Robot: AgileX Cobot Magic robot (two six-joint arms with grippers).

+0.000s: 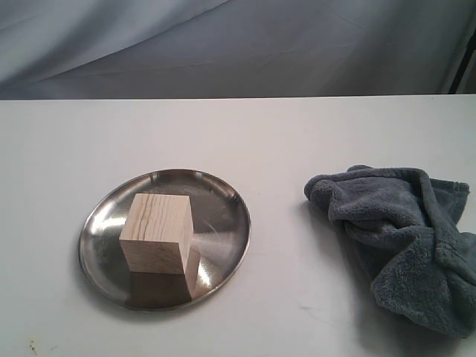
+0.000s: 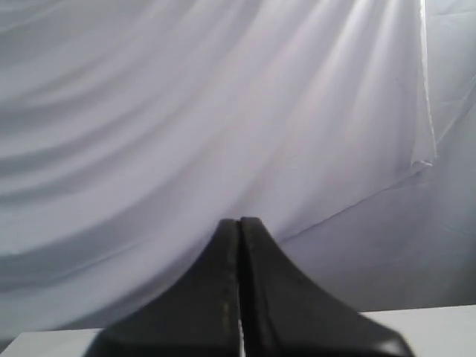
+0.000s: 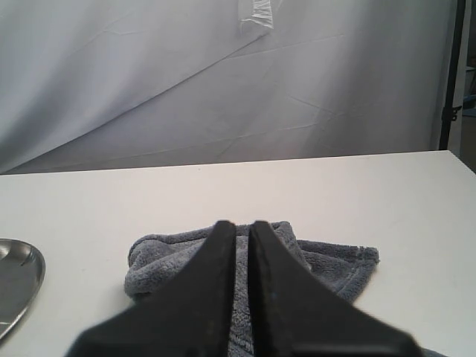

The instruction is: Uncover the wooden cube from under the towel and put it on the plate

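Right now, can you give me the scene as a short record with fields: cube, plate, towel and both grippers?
wooden cube: uncovered, resting on the plate
plate: on the table, left in the exterior view
towel: crumpled on the table, right of the plate, not touching it
left gripper: shut, empty
right gripper: shut to a narrow slit, empty, towel beyond it

Pale grained wooden cube (image 1: 158, 230), glossy brushed-steel plate (image 1: 223, 197), plush grey-blue fleece towel (image 1: 405, 238), matt white table (image 1: 297, 141).

A white table (image 1: 297, 134) fills the exterior view, and a draped pale grey cloth backdrop (image 1: 223, 44) hangs behind it at twelve o'clock.
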